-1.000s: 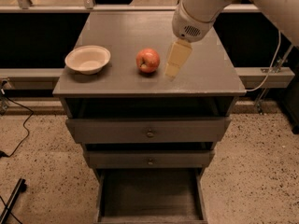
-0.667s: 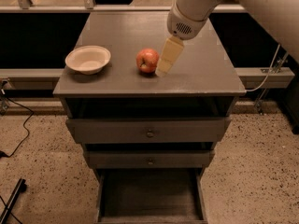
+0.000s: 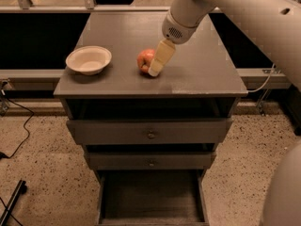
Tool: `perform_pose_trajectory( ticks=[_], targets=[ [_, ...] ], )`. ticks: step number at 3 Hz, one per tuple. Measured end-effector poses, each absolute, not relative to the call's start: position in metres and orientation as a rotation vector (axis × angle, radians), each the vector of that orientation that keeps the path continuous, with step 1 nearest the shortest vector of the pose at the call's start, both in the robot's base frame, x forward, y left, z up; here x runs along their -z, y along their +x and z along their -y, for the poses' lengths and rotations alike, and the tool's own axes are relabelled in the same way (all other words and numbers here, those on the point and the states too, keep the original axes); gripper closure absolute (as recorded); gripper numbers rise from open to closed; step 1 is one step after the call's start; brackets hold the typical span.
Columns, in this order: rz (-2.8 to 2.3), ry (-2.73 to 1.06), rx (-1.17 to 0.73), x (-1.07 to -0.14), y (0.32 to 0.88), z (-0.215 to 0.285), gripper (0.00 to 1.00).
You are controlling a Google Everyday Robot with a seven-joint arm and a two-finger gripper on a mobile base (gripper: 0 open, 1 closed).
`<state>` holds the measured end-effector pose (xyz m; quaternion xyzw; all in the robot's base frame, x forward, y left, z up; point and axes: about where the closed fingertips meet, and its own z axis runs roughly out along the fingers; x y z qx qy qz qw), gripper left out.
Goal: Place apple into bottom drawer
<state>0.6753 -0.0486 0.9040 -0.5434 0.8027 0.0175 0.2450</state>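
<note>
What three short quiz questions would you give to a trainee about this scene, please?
1. True or false: the lowest, narrowest drawer of the dark grey-brown wooden cabinet is pulled out, its floor showing.
2. Where is the small round red apple? A: in the cream round bowl; B: on the cabinet top; C: in that drawer.
3. Fill in: the robot's two-finger gripper is right beside the ____.
Key: 1 true; 2 B; 3 apple.

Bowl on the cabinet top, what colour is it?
Cream, seen in the camera view. The gripper is at the apple, right of the bowl.
</note>
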Motion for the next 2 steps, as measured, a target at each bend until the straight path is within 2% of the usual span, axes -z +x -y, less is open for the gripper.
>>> perform_pose_trajectory(
  ticks=[2],
  targets=[
    [-2.273,-1.380,-0.154,-0.869,0.700,0.046,0.00]
  ],
)
